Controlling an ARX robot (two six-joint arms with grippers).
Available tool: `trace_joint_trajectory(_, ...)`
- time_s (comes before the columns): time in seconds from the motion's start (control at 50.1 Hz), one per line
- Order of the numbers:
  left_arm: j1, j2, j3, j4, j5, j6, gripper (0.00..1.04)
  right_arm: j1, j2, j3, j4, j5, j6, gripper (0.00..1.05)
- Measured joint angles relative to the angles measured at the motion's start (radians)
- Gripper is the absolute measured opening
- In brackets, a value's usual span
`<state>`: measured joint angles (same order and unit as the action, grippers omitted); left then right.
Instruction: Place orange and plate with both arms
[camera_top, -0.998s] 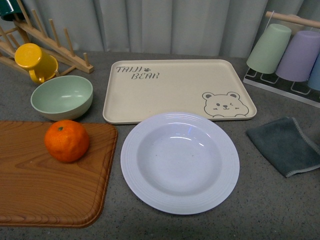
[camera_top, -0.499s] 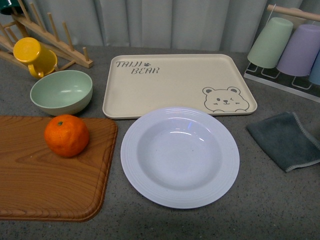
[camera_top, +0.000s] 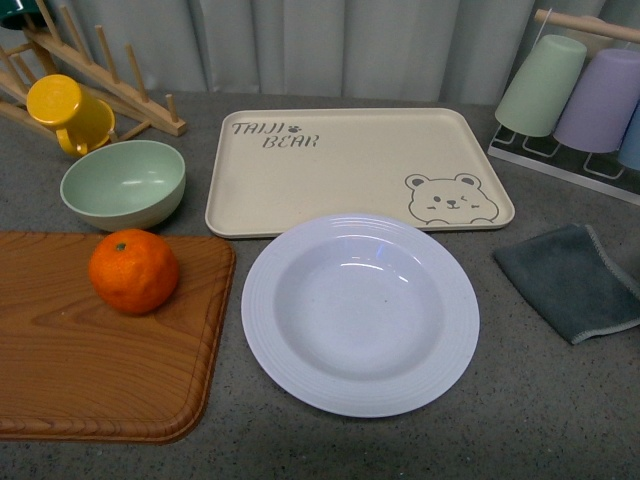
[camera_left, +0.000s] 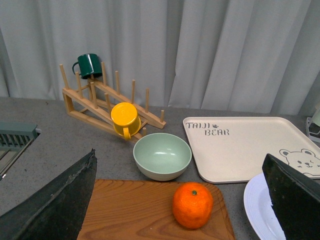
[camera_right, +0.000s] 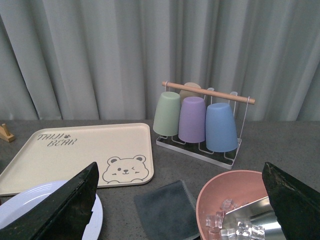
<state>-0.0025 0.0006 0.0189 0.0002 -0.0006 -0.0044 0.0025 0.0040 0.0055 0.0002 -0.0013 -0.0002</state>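
Observation:
The orange (camera_top: 134, 271) rests on a wooden cutting board (camera_top: 90, 380) at the front left. Beside the board, the pale lavender-white plate (camera_top: 262, 300) lies flat on the grey counter with nothing in it. Neither arm shows in the front view. In the left wrist view my left gripper (camera_left: 179, 155) is open, its dark fingers wide apart, with the orange (camera_left: 193, 205) low between them and the plate's rim (camera_left: 255, 205) by one finger. My right gripper (camera_right: 180, 165) is open too and holds nothing; a piece of the plate (camera_right: 30, 205) shows at one finger.
A beige bear tray (camera_top: 350, 170) lies behind the plate. A green bowl (camera_top: 123, 183), a yellow mug (camera_top: 68, 113) and a wooden rack (camera_top: 110, 85) stand at back left. A grey cloth (camera_top: 570, 280) and a cup rack (camera_top: 570, 100) are right. A pink bowl (camera_right: 220, 185) holds ice.
Compared with one second ago the whole scene sits a little higher in the front view. The orange, plate and other objects keep their places relative to each other.

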Motion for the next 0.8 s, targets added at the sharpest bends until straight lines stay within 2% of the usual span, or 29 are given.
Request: trace_joint_trajectory(0.798, 0.000, 0.000, 0.000, 0.000, 0.000, 0.000, 0.98, 0.000, 0.000, 0.000, 0.000, 0.000, 0.000, 0.96)
